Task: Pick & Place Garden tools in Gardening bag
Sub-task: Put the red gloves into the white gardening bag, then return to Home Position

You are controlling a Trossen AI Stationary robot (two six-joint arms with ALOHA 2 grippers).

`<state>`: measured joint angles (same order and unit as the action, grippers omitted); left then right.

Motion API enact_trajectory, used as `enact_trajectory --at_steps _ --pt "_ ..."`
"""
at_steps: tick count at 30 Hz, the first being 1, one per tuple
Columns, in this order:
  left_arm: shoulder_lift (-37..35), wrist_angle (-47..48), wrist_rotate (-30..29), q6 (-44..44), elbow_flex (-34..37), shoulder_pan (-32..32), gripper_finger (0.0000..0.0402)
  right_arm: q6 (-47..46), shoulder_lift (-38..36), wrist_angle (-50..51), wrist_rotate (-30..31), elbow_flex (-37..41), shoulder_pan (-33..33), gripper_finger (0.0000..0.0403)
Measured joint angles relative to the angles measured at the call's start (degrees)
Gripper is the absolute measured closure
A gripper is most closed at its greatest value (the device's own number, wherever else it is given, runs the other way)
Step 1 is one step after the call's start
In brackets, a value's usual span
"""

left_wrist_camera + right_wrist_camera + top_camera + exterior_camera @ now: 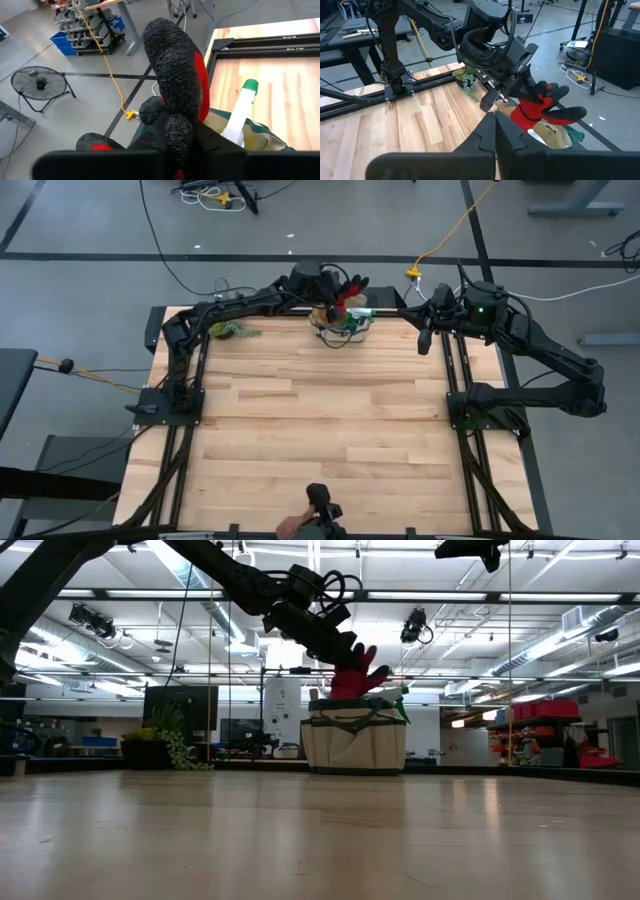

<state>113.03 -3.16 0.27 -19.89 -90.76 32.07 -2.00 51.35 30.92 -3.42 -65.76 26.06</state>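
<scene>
The beige gardening bag (355,745) with dark green trim stands at the middle of the table's far edge (340,330). My left gripper (345,652) reaches over it, shut on the red-and-black glove (545,105), whose black fingers spread up and outward (175,75). A white-and-green item (242,107) sticks out of the bag's open top. My right gripper (495,125) is shut on nothing. It hangs above the table's far right corner (424,340), pointing toward the bag. My left gripper pinches the glove's palm, near the cuff (522,102), between its two fingers. It comes slanting down from the table's left. The glove juts out beyond the fingertips over the bag's open top, fingers splayed. I cannot tell whether its lower edge touches the bag.
A small leafy green plant (230,330) lies near the far left corner, under the left arm. Bare wooden tabletop (330,430) stretches from the bag to the near edge. Black frame rails (460,430) run along both sides.
</scene>
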Motion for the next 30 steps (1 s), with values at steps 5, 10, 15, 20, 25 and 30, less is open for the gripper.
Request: enact_trajectory --at_steps 5,10,15,20,25,30 --pt "0.0 0.0 -0.7 -0.3 0.0 0.0 0.0311 0.0 0.0 0.0 0.0 0.0 0.0 0.0403" --pt "0.0 -0.1 -2.0 -0.4 0.0 0.0 0.0248 0.0 0.0 0.0 0.0 0.0 0.0 0.0403" --pt "0.0 -0.1 -2.2 -0.3 0.0 0.0 0.0191 0.0 0.0 -0.1 0.0 0.0 0.0 0.0403" --pt "-0.7 0.0 -3.0 -0.2 0.0 0.0 0.0167 0.0 0.0 -0.1 0.0 0.0 0.0 0.0403" --pt "-2.5 -0.2 -3.4 2.7 -0.1 0.2 0.0177 0.1 0.0 -0.1 0.0 0.0 0.0 0.0403" --pt "-4.8 1.8 -1.9 6.3 0.0 0.3 0.0202 0.9 0.0 -0.1 0.0 0.0 0.0 0.0403"
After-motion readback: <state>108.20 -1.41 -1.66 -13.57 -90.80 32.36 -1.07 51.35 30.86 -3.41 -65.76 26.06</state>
